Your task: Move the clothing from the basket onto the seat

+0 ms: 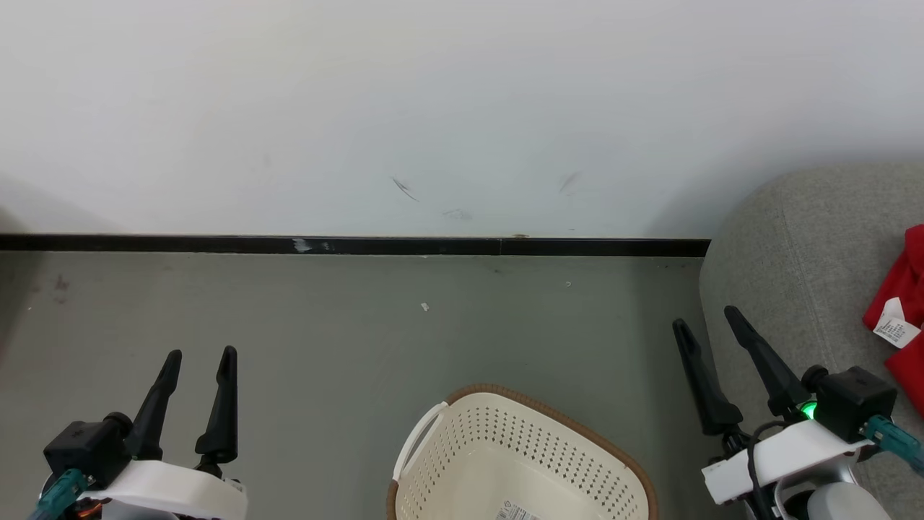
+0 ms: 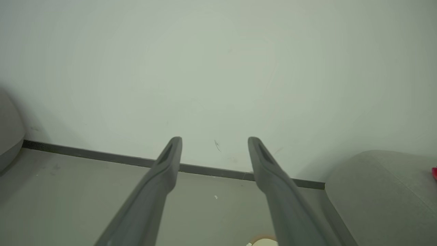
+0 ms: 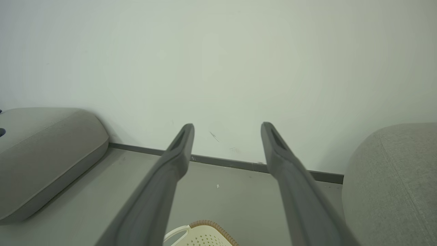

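Note:
The cream basket (image 1: pixel 520 455) with its brown rim stands on the floor at the bottom centre; the part of its bottom that shows holds only a paper label. Its rim (image 3: pixel 208 232) also peeks in at the bottom of the right wrist view. Red clothing (image 1: pixel 906 310) with a white tag lies on the grey seat (image 1: pixel 794 245) at the right edge. My left gripper (image 1: pixel 201 355) hangs open over the floor left of the basket, nothing between its fingers. My right gripper (image 1: pixel 706 318) is open too, at the seat's left edge, right of the basket.
A white wall (image 1: pixel 433 108) with a black skirting strip (image 1: pixel 361 245) runs across the back. Grey floor (image 1: pixel 325 325) spreads between the arms. A second grey cushion (image 3: pixel 44 153) lies at the left in the right wrist view.

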Tool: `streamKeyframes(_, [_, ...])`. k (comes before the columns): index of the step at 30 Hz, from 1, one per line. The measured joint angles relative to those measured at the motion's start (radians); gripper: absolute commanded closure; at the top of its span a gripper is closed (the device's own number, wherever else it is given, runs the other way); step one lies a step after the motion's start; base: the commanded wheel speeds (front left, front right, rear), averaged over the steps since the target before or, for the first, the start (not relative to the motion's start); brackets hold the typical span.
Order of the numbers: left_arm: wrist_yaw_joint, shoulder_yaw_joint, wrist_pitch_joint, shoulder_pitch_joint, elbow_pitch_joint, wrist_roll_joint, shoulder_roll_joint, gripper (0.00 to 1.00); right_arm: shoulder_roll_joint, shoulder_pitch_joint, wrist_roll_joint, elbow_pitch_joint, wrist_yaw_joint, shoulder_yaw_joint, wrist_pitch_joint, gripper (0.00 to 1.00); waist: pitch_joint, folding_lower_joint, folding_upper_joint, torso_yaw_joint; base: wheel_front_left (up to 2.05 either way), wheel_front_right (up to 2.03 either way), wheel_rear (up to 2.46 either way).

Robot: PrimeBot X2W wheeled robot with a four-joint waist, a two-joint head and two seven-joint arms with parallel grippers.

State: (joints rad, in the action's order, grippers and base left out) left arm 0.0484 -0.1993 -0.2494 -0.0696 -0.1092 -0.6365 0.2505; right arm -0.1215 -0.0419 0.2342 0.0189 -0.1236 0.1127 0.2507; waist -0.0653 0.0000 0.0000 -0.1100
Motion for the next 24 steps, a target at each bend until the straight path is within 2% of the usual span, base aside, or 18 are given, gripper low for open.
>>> streamKeyframes(23, [-0.034, 0.026, 0.000, 0.000, -0.020, 0.013, -0.027, 0.00, 0.008, 0.000, 0.000, -0.004, 0.000, -0.005, 0.000, 0.00, 0.007, 0.0000, 0.0000, 0.002, 0.00, 0.00, 0.00])
streamKeyframes(24, [-0.036, 0.024, 0.001, 0.000, -0.024, 0.012, -0.029, 1.00, 0.009, 0.001, 0.000, 0.000, 0.000, -0.004, 0.000, 1.00, 0.007, 0.0000, 0.0000, 0.002, 0.00, 0.00, 0.00])
